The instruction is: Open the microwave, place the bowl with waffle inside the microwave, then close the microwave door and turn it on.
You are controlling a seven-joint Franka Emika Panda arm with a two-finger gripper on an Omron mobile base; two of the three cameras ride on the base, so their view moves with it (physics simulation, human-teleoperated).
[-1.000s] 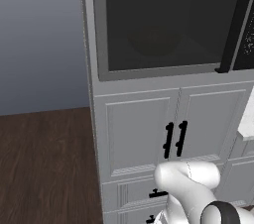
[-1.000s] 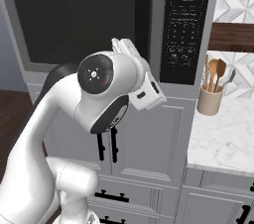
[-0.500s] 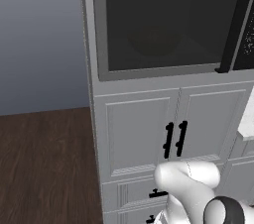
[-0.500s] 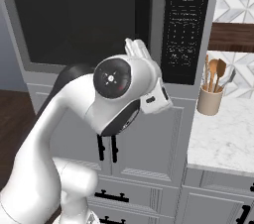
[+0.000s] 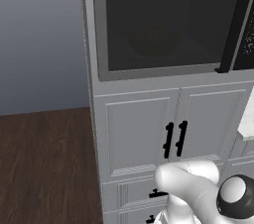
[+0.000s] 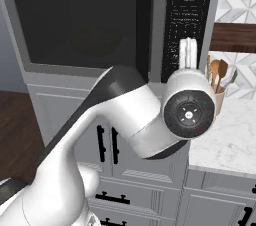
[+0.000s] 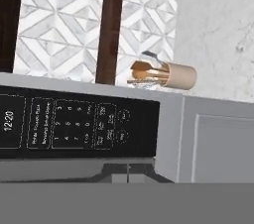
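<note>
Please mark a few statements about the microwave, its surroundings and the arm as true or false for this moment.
1. The microwave door is shut. True.
2. The door's handle is a short white knob. False: it is a long black vertical bar.
3. A utensil holder with wooden utensils stands on the marble counter. True.
4. The control panel display reads 12:20. True.
5. The cabinet doors below the microwave hang open. False: both are closed.

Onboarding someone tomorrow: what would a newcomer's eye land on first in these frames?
The large built-in grey-framed microwave with its wide dark glass door, shut, fills the upper cabinet. In the right base view the bulky white robot arm rises before it, beside a tan holder of wooden utensils on the white marble counter.
</note>
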